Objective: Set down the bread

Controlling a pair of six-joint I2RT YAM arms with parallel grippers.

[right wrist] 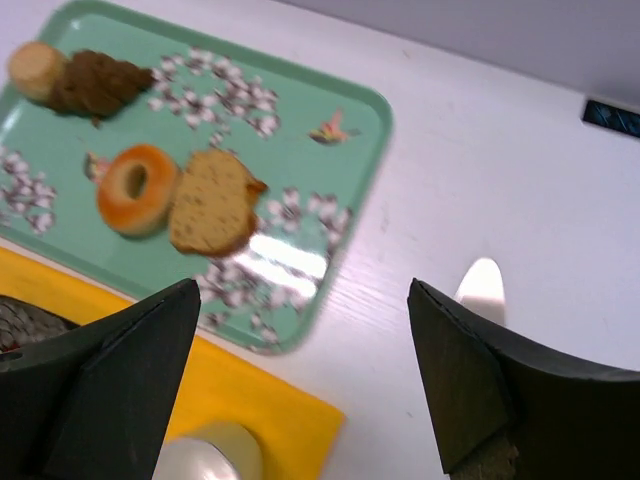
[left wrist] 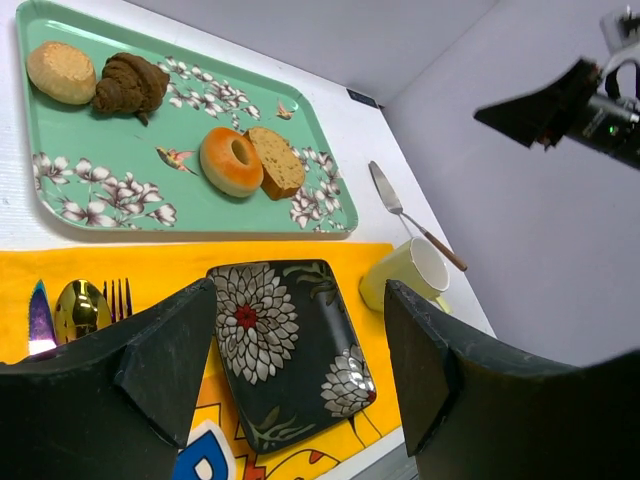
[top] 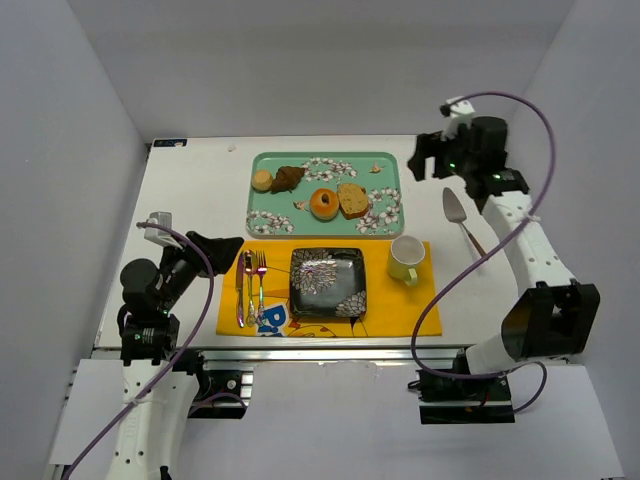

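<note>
The bread (top: 288,178) lay ungrasped on the far tray (top: 275,210). The left gripper (left wrist: 300,335) and right gripper (right wrist: 300,335) gaped empty, seemingly ready for picking.

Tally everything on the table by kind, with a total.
Baked items: 4 (bun, brown pastry, donut, bread slice)
Cutlery: 4 (knife, spoon, fork, server)
Dishes: 3 (tray, plate, cup)
Placemats: 1
Total: 12
</note>
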